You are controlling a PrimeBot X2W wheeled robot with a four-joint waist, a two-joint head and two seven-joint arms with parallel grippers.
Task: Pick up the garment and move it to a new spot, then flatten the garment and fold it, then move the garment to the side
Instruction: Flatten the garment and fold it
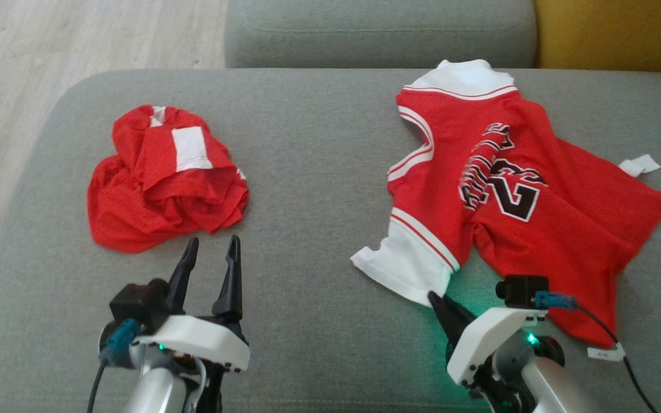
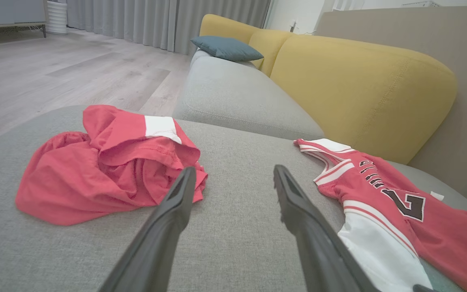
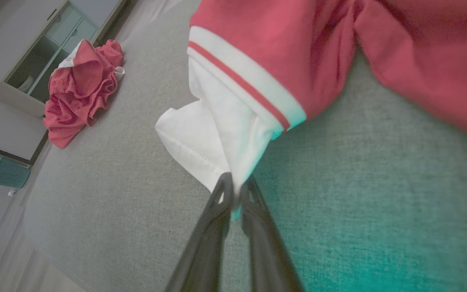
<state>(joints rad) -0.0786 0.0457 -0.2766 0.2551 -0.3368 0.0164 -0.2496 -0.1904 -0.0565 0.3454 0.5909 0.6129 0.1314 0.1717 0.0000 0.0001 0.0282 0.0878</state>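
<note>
The garment, a red jersey (image 1: 508,189) with white sleeves and a black number, lies spread and wrinkled on the right of the grey cushion. My right gripper (image 1: 435,299) is at its near white sleeve. In the right wrist view, the right gripper (image 3: 235,190) is shut on the sleeve's white hem, with the jersey (image 3: 298,61) stretching away beyond. My left gripper (image 1: 213,249) stands open and holds nothing, just in front of a crumpled red cloth (image 1: 164,183). In the left wrist view, the left gripper (image 2: 233,178) points between that cloth (image 2: 103,166) and the jersey (image 2: 399,211).
The grey seat cushion (image 1: 319,172) carries both cloths, with bare fabric between them. A yellow sofa back (image 2: 359,81) and a blue pillow (image 2: 225,48) lie beyond. Wooden floor (image 1: 49,46) runs past the cushion's left edge. A cabinet (image 3: 43,52) and a teal basket (image 3: 8,172) stand farther off.
</note>
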